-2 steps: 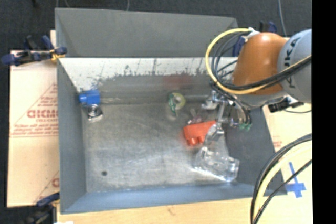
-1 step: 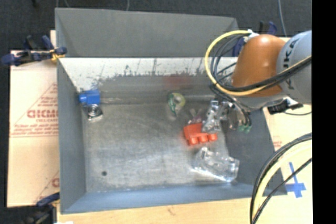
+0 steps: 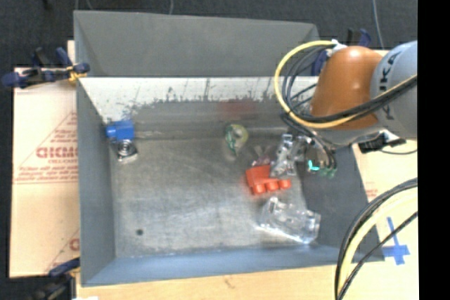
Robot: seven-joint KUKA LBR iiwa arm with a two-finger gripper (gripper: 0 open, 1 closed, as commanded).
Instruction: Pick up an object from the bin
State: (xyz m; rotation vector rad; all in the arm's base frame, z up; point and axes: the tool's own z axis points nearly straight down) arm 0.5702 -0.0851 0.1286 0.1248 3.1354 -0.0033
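Tool [image 3: 285, 154] beside chunky red-orange block [image 3: 266, 180].

Orange wrist cover [image 3: 346, 81] (yellow, black cables [image 3: 279, 79])

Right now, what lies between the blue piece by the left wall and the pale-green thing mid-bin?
Nothing: in the camera view, the grey floor between the blue piece and the pale-green thing is bare.

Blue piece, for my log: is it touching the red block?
No, the blue piece lies by the left wall, the red block far right.
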